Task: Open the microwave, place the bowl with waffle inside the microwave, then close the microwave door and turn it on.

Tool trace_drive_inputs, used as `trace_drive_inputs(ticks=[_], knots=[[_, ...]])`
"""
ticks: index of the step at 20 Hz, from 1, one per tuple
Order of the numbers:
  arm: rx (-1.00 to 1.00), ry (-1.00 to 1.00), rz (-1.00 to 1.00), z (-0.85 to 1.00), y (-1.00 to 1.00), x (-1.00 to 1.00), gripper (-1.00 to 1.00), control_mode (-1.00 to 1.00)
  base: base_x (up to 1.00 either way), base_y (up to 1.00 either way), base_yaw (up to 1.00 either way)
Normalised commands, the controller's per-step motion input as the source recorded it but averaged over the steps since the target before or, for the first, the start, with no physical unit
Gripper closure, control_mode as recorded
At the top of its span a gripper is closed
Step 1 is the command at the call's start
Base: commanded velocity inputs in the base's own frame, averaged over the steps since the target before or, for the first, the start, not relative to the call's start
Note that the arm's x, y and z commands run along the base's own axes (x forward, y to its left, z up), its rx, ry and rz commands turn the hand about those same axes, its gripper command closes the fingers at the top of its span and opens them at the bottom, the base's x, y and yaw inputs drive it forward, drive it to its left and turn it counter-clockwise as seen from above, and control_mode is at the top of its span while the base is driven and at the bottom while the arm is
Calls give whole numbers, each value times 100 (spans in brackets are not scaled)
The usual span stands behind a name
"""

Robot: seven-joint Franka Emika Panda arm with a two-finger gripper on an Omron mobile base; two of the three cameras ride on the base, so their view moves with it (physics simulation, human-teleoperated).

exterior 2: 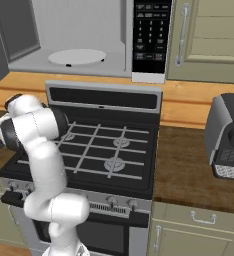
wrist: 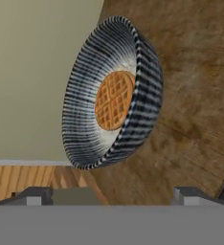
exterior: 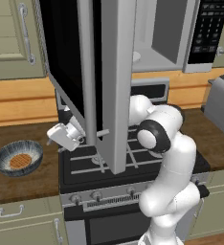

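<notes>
Keypad (exterior 2: 151,35) on the microwave (exterior 2: 84,37): rows of small white-marked buttons, too small to read. No brand or label legible anywhere.

Door (exterior: 92,81) stands swung wide open, its edge toward the left base camera, long axis vertical, hanging out over the stove (exterior 2: 96,145). Cavity exposed, with a round white turntable (exterior 2: 76,56) lying flat on its floor.

Bowl (exterior: 18,158) sits upright on the wooden surface (exterior: 23,184) left of the stove, mouth up, well apart from the microwave. Waffle (exterior: 20,161) lies flat in its middle, grid side up. In the hand view the bowl (wrist: 111,93) appears rolled on its side (the camera's tilt, not the bowl's), waffle (wrist: 114,100) centred.

Claw (exterior: 61,135) is low by the stove's left edge, near the bowl but not touching it. Fingers (wrist: 35,196) spread wide, nothing between them.

Coffee machine on the surface to the right.
</notes>
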Motion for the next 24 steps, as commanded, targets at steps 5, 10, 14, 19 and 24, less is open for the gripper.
trace_drive_inputs(ticks=[5,10,14,19,24], knots=[[0,0,0,-35,19,55,-100,-100,0,0,0],[0,0,0,-12,29,40,-100,-100,0,0,0],[0,0,0,-9,34,31,-100,-100,0,0,0],[0,0,0,-12,35,19,-100,-100,0,0,0],[0,0,0,-18,39,4,-100,-100,0,0,0]])
